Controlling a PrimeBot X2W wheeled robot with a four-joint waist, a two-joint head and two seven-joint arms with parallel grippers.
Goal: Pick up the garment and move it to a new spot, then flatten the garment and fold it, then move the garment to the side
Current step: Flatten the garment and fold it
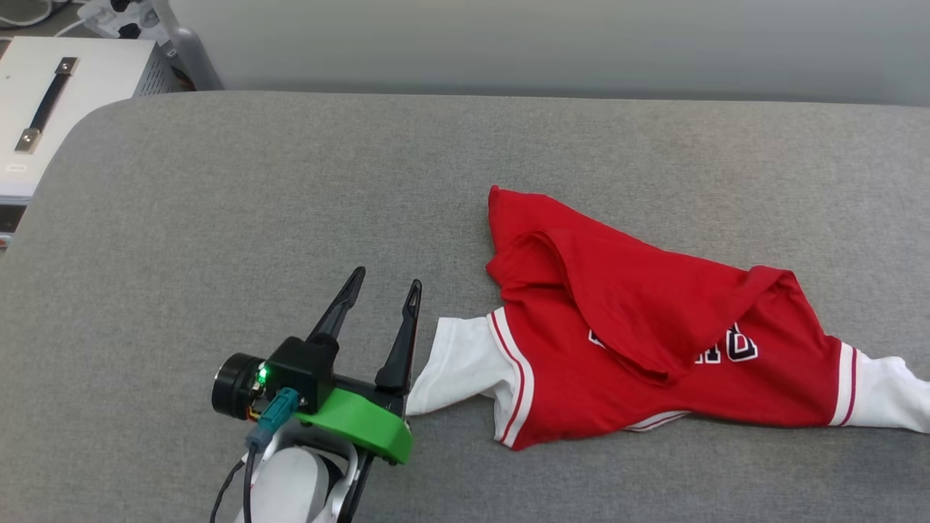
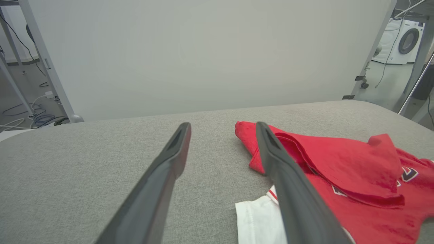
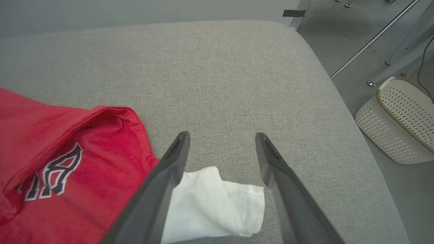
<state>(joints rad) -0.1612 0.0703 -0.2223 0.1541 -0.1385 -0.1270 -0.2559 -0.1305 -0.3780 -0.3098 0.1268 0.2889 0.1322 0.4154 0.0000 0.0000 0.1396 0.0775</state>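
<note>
Left gripper [image 1: 386, 279]: two long, dark, tapering fingers with slotted tips, spread wide and holding nothing. They rise from a black block fitted with a glossy green plastic shroud. The gripper stands over bare surface, with the garment [image 1: 654, 327] to its right.

Right gripper [image 3: 222, 135]: the same matte, blade-like fingers, likewise parted and empty. A crumpled white sleeve end [image 3: 217, 203] lies on the surface below the gap between them. Neither finger touches the cloth.

The garment is a soft red T-shirt with white short sleeves. It lies rumpled on the right half of the padded table [image 1: 290, 181]. A loose red flap is folded over the chest and partly covers the black, white-outlined lettering [image 1: 734, 349]. Red-and-white striped bands edge the sleeves. The other sleeve [image 1: 465, 363] stretches flat toward the left gripper, its cuff just beside the base of the nearer finger.

The table has rounded corners and a grey, coarse-woven fabric cover. A pale perforated basket [image 3: 400, 125] sits on the floor near one corner. A white box with a black strap handle [image 1: 58, 94] stands beyond the opposite corner.
</note>
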